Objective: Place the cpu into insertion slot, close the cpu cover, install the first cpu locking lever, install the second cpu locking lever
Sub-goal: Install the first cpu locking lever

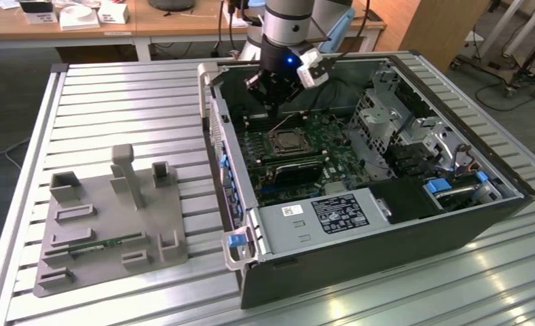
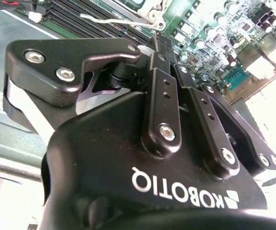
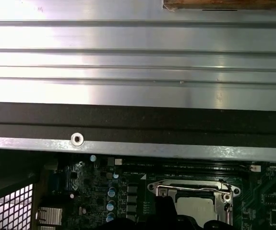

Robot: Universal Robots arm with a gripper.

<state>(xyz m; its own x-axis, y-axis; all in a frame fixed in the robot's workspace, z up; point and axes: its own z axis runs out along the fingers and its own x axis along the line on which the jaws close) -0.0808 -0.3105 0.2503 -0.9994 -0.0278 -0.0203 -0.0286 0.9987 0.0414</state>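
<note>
Looks well past the halfway mark. Finds the end effector [image 1: 271, 109] low inside the open computer case [image 1: 485, 204] on the slatted counter [image 1: 113, 102], seemingly drawn together at the tips and clamped on nothing. Places the insertion slot [image 1: 289, 141] just below and slightly ahead of those tips, near but apparently not touching. Shows the cpu [image 3: 195, 210] already seated there, close under the end effector, with its dull silver-grey top lying flat in the middle of the socket. Shows the cpu cover [image 3: 223, 211] down too, framing the chip on every visible side rather than standing up on its hinge. Counts those two steps as done, judging by that lie. Leaves the levers as the open question. Picks out one thin wire locking lever [image 2: 114, 20] in the second wrist view, just beyond the end effector's tips, standing raised out over the memory slots with a bent handle end. Finds it not hooked under its catch, and cannot make out the other lever with any certainty. Judges the work to stand at the lever stage, with at least one latch not yet secured. Notes also a grey holding fixture [image 1: 113, 224] on the counter, outside the case and well apart from the end effector, playing no visible part at present.
</note>
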